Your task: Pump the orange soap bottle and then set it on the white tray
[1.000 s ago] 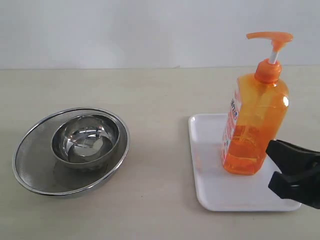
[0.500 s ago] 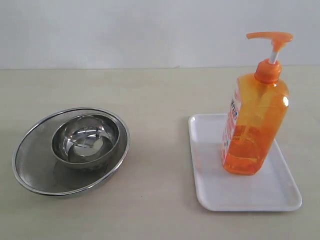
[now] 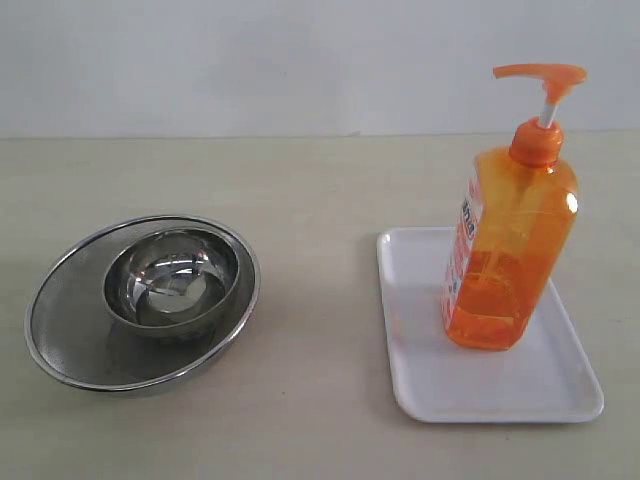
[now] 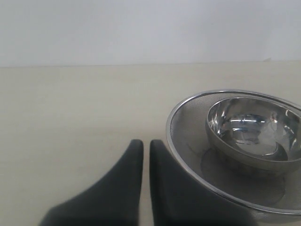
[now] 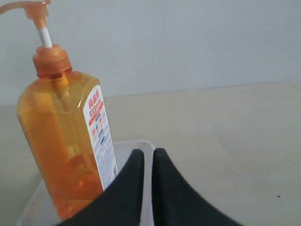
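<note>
The beige counter (image 3: 300, 180) carries two items directly. A steel mesh bowl (image 3: 68, 325) sits on its left side. The tray (image 3: 430, 385) lies flat on its right side, well apart from the bowl.

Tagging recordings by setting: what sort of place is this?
Probably a staged lab tabletop: plain beige table, blank white wall, just an orange soap bottle on a white tray and nested steel bowls.

The orange soap bottle (image 5: 56, 141) carries a white label (image 5: 100, 136) (red and blue print, illegible).
</note>
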Tool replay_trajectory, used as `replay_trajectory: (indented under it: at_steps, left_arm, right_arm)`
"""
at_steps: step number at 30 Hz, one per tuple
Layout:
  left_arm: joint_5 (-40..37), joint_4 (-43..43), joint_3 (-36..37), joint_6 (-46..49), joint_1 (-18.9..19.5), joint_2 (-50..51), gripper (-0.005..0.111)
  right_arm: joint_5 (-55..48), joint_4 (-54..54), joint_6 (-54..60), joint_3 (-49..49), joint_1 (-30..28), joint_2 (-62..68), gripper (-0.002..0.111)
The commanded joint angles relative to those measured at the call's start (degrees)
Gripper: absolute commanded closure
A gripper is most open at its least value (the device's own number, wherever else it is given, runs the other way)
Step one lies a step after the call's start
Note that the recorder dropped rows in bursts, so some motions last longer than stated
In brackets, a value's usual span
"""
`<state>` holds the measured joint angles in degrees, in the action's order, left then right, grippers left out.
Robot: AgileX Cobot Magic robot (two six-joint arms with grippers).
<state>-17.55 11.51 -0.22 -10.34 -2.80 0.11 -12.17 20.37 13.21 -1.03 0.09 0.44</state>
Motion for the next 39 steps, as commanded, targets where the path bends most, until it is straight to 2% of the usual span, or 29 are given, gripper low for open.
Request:
replay_trajectory:
  at_steps: [1, 3, 5, 9, 39]
  left_arm:
    - [0.36, 0.08, 0.22, -0.65, -0.13, -0.11, 0.102]
    - [0.36, 0.08, 0.22, -0.65, -0.13, -0.11, 0.102]
    - [0.36, 0.08, 0.22, -0.65, -0.13, -0.11, 0.102]
    - [0.36, 0.08, 0.22, -0.65, -0.13, -0.11, 0.102]
    - [0.36, 0.08, 0.22, -0.65, -0.13, -0.11, 0.102]
  right_arm:
    - [-6.20, -12.89, -11.03, 1.03, -0.14, -0.44, 0.106]
    - [-6.38, -21.54, -19.23, 1.03, -0.14, -0.44, 0.106]
    - [-6.38, -21.82, -19.73, 1.03, -0.14, -0.44, 0.106]
    - [-6.27, -21.82, -10.00, 1.03, -0.14, -0.44, 0.106]
    - [-6.61, -20.93, -9.46, 1.03, -0.14, -0.44, 0.106]
